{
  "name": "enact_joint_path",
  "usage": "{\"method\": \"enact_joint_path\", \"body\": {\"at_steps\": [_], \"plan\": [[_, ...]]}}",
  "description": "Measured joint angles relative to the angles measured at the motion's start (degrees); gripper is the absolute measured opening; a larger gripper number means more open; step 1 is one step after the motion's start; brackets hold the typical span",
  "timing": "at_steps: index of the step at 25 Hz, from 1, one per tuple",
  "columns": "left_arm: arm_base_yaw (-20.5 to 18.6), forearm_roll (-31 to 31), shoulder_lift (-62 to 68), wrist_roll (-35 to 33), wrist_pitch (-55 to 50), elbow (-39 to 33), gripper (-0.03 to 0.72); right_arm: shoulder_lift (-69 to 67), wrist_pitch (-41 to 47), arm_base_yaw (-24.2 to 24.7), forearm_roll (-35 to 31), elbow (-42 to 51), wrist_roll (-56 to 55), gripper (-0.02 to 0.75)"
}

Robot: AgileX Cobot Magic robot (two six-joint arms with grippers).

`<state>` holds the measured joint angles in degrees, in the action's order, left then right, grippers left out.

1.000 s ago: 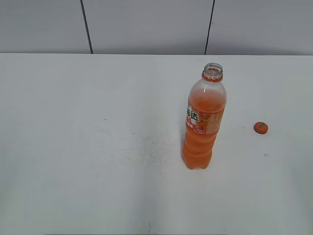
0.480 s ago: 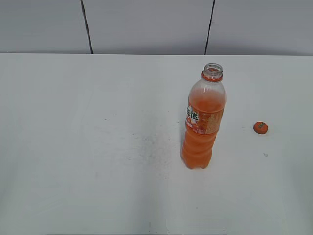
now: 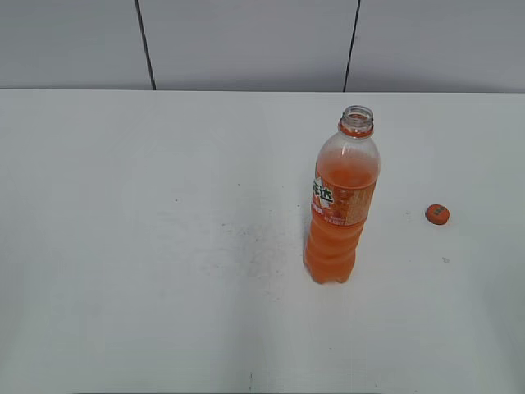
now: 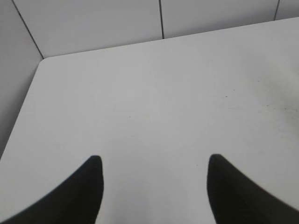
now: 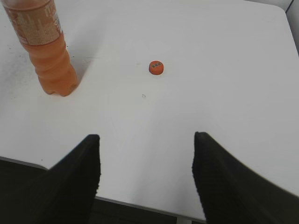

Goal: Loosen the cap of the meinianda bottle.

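The meinianda bottle (image 3: 340, 201) stands upright right of the table's middle, its neck open with no cap on it. It also shows at the top left of the right wrist view (image 5: 46, 46). The orange cap (image 3: 437, 214) lies on the table to the bottle's right, apart from it, and shows in the right wrist view (image 5: 156, 67). My right gripper (image 5: 145, 140) is open and empty over the table's near edge, well short of the cap. My left gripper (image 4: 153, 161) is open and empty at the table's near left side, well short of the far left corner. Neither gripper shows in the exterior view.
The white table (image 3: 164, 246) runs to a grey panelled wall (image 3: 246, 41) at the back. Its near edge shows in the right wrist view (image 5: 140, 205). Its left edge and far corner show in the left wrist view (image 4: 39, 65). Faint dark specks mark the middle.
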<state>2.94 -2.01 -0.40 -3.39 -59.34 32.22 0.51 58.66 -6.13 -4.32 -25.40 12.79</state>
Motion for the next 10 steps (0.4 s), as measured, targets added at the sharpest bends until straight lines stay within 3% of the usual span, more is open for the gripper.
{"method": "enact_joint_path", "body": {"at_steps": [10], "plan": [[-0.3, 0.0, 0.0, 0.0, 0.0, 0.0, 0.435, 0.0, 0.0, -0.4, 0.0, 0.0, 0.0, 0.469]]}}
